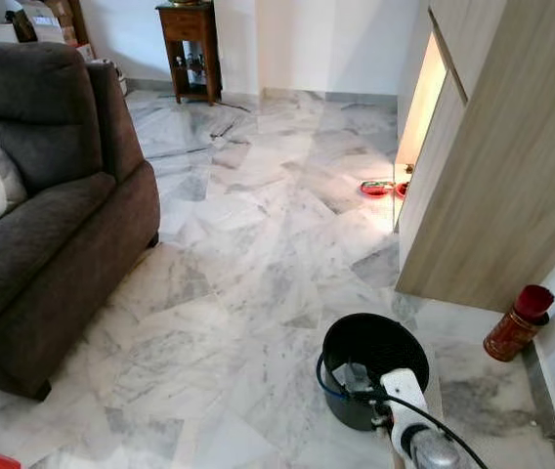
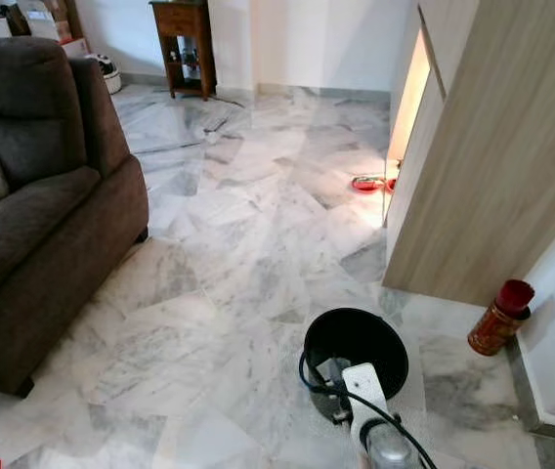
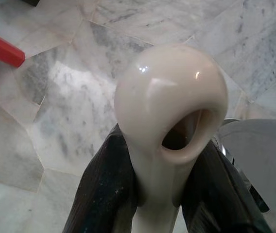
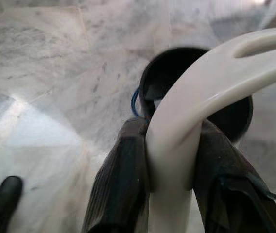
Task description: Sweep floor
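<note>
Gripping cream handles, both hands are closed: the left hand [image 3: 152,194] pinches a looped handle end [image 3: 172,107], the right hand [image 4: 172,179] a curved forked handle [image 4: 211,92]. Below lies the marble floor [image 1: 248,254], a black bucket [image 1: 375,366] at 5 o'clock, a sofa [image 1: 53,215] at 9, and a red canister [image 1: 517,322] at 4.
</note>
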### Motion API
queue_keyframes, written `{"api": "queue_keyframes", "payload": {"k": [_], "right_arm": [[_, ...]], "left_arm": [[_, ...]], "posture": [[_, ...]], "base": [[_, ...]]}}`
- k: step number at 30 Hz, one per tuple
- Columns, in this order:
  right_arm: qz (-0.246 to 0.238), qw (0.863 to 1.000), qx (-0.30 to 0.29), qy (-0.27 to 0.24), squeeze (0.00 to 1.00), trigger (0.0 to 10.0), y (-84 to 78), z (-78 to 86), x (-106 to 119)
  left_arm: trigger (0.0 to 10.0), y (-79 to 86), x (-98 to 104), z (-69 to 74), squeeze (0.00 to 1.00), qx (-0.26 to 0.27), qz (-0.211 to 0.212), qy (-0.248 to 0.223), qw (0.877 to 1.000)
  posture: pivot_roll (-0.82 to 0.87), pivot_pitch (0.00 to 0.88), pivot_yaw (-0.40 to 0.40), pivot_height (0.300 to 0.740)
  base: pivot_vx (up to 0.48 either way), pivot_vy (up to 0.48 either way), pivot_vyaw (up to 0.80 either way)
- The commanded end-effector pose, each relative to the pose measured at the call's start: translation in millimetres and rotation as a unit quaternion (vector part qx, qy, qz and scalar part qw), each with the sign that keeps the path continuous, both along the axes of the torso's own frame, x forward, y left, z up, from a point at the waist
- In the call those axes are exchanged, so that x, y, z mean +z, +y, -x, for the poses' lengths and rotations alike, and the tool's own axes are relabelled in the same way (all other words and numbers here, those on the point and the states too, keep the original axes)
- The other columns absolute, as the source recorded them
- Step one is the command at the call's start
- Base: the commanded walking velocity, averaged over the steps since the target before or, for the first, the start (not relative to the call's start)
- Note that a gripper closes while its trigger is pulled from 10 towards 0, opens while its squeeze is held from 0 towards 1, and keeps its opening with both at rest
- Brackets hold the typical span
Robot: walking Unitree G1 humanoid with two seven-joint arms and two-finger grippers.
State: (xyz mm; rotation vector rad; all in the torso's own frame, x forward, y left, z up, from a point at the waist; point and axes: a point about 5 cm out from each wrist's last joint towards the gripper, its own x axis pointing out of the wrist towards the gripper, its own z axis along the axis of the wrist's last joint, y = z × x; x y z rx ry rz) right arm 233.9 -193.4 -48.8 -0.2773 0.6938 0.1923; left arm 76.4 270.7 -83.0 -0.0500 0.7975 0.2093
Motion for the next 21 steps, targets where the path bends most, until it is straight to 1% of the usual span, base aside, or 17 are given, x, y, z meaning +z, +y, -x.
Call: {"api": "queue_keyframes", "payload": {"k": [1,5,7,10,11,15,21], "right_arm": [[0.005,1.0,-0.001,-0.025,0.0,10.0,-1.4,-9.5,7.7],[-0.001,0.999,-0.012,-0.043,0.0,10.0,-1.7,-15.9,12.9],[-0.006,0.999,-0.014,-0.039,0.0,10.0,0.3,-15.2,11.9],[-0.009,0.999,-0.018,-0.033,0.0,10.0,1.9,-13.4,9.8],[-0.016,0.999,-0.03,-0.031,0.0,10.0,3.8,-12.4,8.6],[-0.027,0.998,-0.044,-0.031,0.0,10.0,5.5,-11.7,7.7],[-0.025,0.998,-0.058,-0.019,0.0,10.0,3.1,-8.6,4.8]], "left_arm": [[10.0,-1.7,1.4,-2.6,0.0,-0.008,0.001,-0.014,1.0],[10.0,-2.6,3.8,-4.0,0.0,0.004,0.003,-0.039,0.999],[10.0,-2.6,4.1,-4.1,0.0,0.007,0.003,-0.042,0.999],[10.0,-2.6,3.7,-4.0,0.0,0.003,0.002,-0.038,0.999],[10.0,-2.4,3.6,-3.9,0.0,0.004,0.004,-0.037,0.999],[10.0,-2.1,3.6,-3.7,0.0,0.007,0.007,-0.039,0.999],[10.0,-2.2,2.7,-3.7,0.0,0.011,0.011,-0.034,0.999]], "posture": [[0.05,0.0,-0.004,0.74],[0.05,0.0,-0.006,0.74],[0.06,0.0,-0.005,0.74],[0.06,0.0,-0.005,0.74],[0.06,0.0,-0.004,0.74],[0.06,0.0,-0.002,0.74],[0.05,0.001,-0.001,0.74]], "base": [[0.0,0.0,0.0],[0.0,0.0,0.0],[0.0,0.0,0.0],[0.0,0.0,0.0],[0.0,0.0,0.0],[0.0,0.0,0.0],[0.0,0.0,0.0]]}}
